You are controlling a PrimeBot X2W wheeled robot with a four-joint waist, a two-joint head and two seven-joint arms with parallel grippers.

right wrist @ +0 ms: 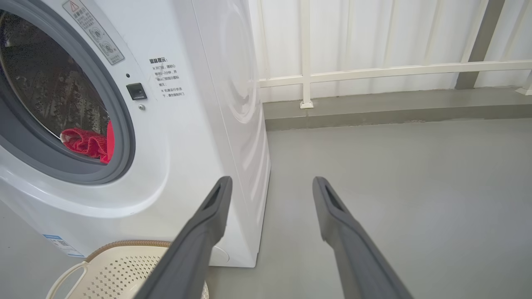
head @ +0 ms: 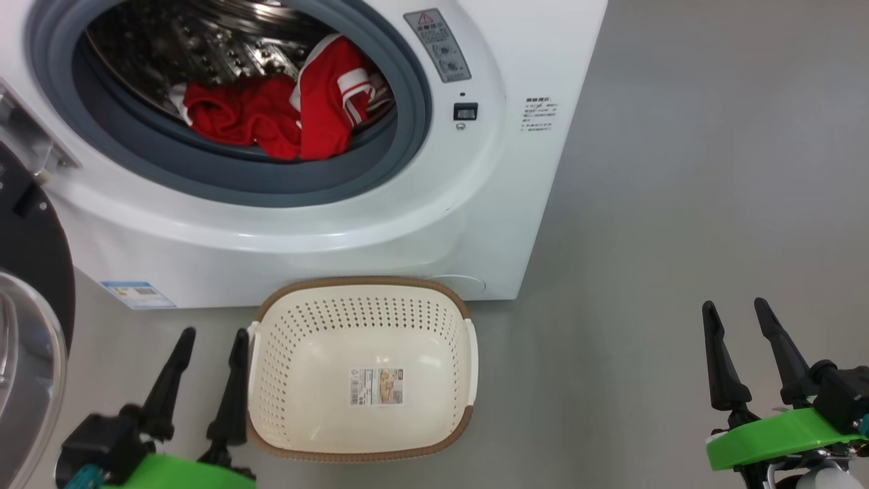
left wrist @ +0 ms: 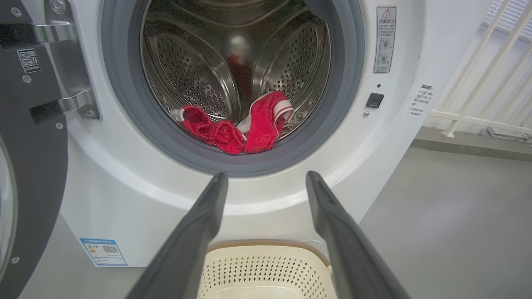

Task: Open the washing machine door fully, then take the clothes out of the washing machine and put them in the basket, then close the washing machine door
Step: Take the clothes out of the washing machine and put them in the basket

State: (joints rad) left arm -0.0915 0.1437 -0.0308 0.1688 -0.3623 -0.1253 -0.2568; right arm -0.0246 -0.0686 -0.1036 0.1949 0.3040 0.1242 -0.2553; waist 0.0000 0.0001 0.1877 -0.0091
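The washing machine door (head: 37, 265), glossy black rim around a bulging glass window, stands swung wide at far left of the head view, so the first step looks done. Just right of it, the left gripper (head: 214, 334) hovers low beside the basket, its two dark fingers (head: 173, 373) spread and holding nothing. Inside the washing machine (head: 421, 224), the clothes (head: 271, 119) lie in a rumpled bright red heap with white stripes, at the front of the steel drum against the grey rubber ring. None has been taken out. Below the opening, the basket (head: 360, 282) sits on the grey floor (head: 679, 170) close against the machine's front, cream-white and perforated, with only a paper label on its bottom. At far right, the right gripper (head: 734, 305) hangs over the floor, well apart from the machine, fingers likewise parted and empty. Unloading the clothes and closing the door appear to remain.
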